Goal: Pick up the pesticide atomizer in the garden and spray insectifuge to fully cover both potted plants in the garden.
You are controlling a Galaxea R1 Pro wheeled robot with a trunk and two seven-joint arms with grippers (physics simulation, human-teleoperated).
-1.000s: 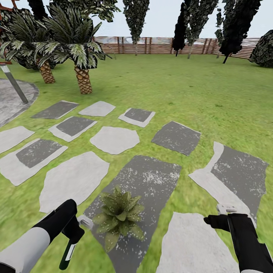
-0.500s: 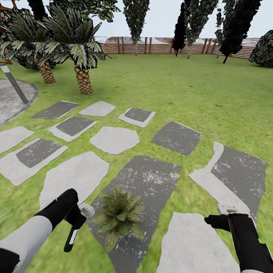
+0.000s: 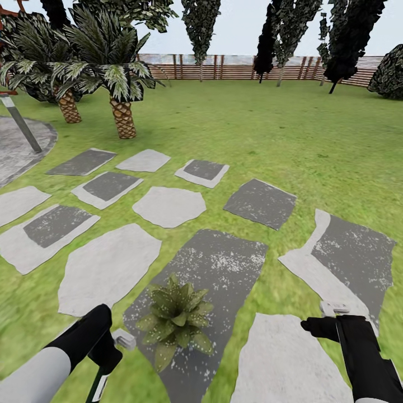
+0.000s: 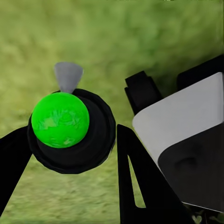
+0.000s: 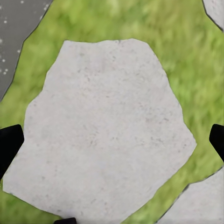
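One potted plant, a low green rosette with whitish insectifuge specks on its leaves, sits on a dark grey stepping stone. My left gripper hangs just left of the plant, shut on the pesticide atomizer. In the left wrist view the atomizer is a dark round body with a green top and grey nozzle, held between the black fingers. My right gripper hovers open over a pale stone, right of the plant.
Grey and white stepping stones spread over the lawn ahead. Two palms and a paved patio with a slanted grey post lie at the far left. A slatted wooden fence and dark trees close the back.
My left arm has dropped and drawn back toward me, carrying the atomizer lower beside the plant. The right arm and the camera have stayed put.
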